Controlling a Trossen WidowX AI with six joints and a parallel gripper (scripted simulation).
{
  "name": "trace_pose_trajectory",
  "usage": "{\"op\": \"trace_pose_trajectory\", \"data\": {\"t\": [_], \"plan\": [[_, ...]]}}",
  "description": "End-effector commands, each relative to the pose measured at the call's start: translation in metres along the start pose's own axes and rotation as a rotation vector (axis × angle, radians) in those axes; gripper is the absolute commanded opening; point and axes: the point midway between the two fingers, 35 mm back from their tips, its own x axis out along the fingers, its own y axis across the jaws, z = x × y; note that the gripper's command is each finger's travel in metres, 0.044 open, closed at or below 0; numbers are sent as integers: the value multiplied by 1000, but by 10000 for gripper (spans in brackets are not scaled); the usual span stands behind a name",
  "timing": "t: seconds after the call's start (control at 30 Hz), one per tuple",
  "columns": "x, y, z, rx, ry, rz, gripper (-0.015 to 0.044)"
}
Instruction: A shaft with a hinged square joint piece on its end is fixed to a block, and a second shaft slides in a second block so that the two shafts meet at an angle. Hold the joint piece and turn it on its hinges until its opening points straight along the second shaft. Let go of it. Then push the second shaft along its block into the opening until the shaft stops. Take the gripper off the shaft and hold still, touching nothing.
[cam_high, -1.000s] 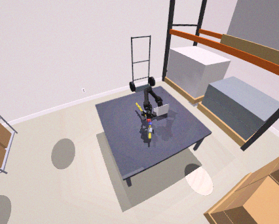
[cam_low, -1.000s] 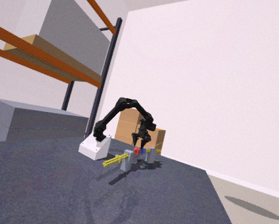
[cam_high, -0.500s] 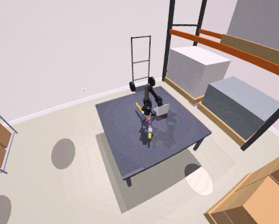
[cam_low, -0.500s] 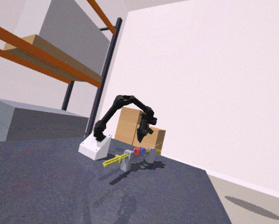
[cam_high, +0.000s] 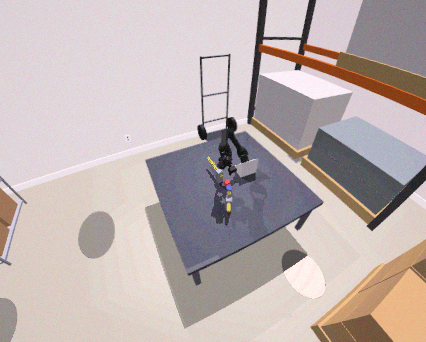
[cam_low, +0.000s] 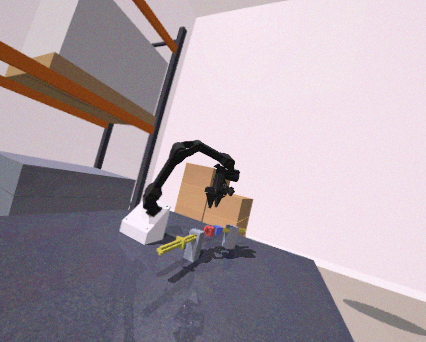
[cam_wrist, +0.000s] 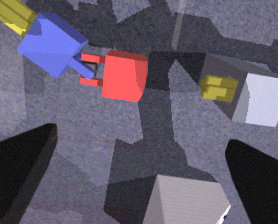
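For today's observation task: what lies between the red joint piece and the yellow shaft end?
In the wrist view, only dark table shows between the red joint piece and the yellow shaft end.

From my exterior feed, I take the white arm base (cam_low: 137, 231) as my landmark on the dark table (cam_low: 75, 290). The black arm arcs up from it and over to the right, and its gripper (cam_low: 214, 202) hangs wide open with nothing in it, above and apart from the red joint piece (cam_low: 209, 230). That piece sits right of the base, touching a blue part (cam_low: 218, 230). A yellow shaft (cam_low: 172, 245) pokes out of a grey block (cam_low: 192, 246) in front of the base. Cardboard boxes (cam_low: 235, 210) stand behind.
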Motion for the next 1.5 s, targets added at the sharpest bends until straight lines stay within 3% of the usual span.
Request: {"op": "trace_pose_trajectory", "data": {"t": [0.0, 0.27, 1.47], "plan": [[-5, 0, -1, 46, 1, 10, 440], [-2, -3, 0, 74, 5, 21, 440], [42, -70, 3, 1218, 276, 341, 440]]}}
